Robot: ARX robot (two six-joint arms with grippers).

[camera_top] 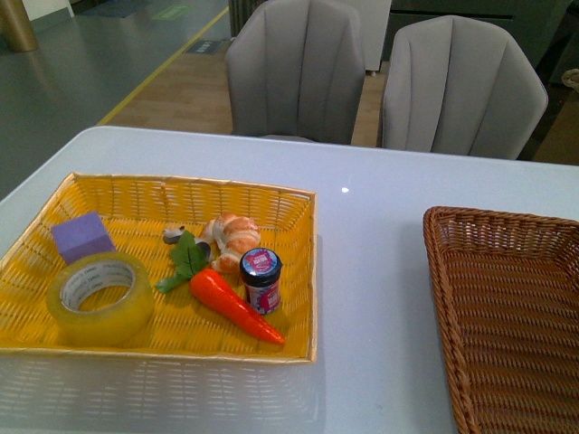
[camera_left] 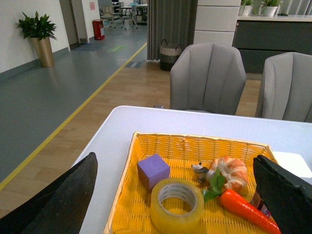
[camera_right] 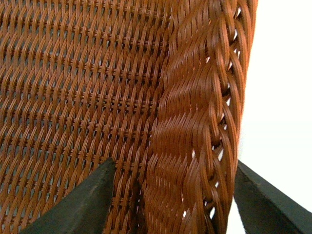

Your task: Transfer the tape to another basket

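The tape (camera_top: 99, 297) lies flat in the near-left corner of the yellow basket (camera_top: 181, 188), just beside a purple block (camera_top: 81, 237). A toy carrot (camera_top: 233, 306) and a little jar (camera_top: 261, 278) sit further right. The brown basket (camera_top: 516, 316) is well apart on the bench (camera_top: 371, 271), over on the right. The left end effector (camera_left: 175, 165) is held high on the near side of the yellow basket, spread wide and released. The right end effector (camera_right: 174, 163) is closing, with its fingers (camera_right: 83, 204) either side of the brown basket's braided rim.
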